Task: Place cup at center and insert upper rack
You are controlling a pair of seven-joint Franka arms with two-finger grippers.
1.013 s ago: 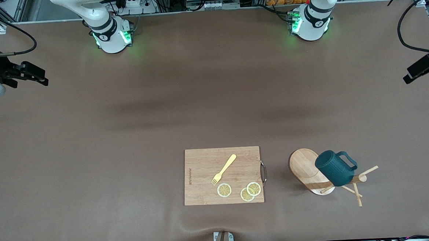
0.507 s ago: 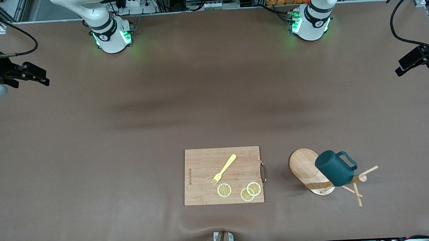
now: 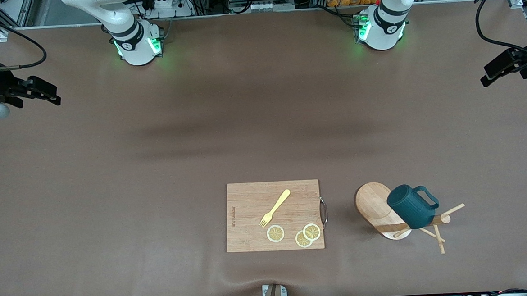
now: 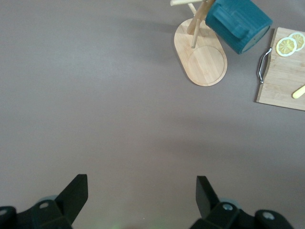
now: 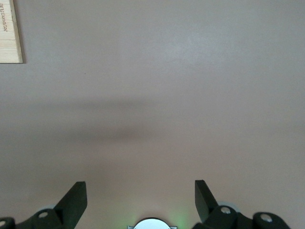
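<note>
The dark teal ribbed cup hangs on a peg of the wooden mug tree, which stands on its oval base toward the left arm's end of the table, near the front camera. Both also show in the left wrist view: the cup and the mug tree. My left gripper is open and empty, high over the table's edge at the left arm's end. My right gripper is open and empty, high over the right arm's end.
A rectangular wooden cutting board with a metal handle lies beside the mug tree, toward the table's middle. On it are a yellow fork and three lemon slices. The board's corner shows in the right wrist view.
My left gripper has drifted up and slightly toward the table's middle at its end of the table. The right gripper, the cup and the mug tree have stayed put.
</note>
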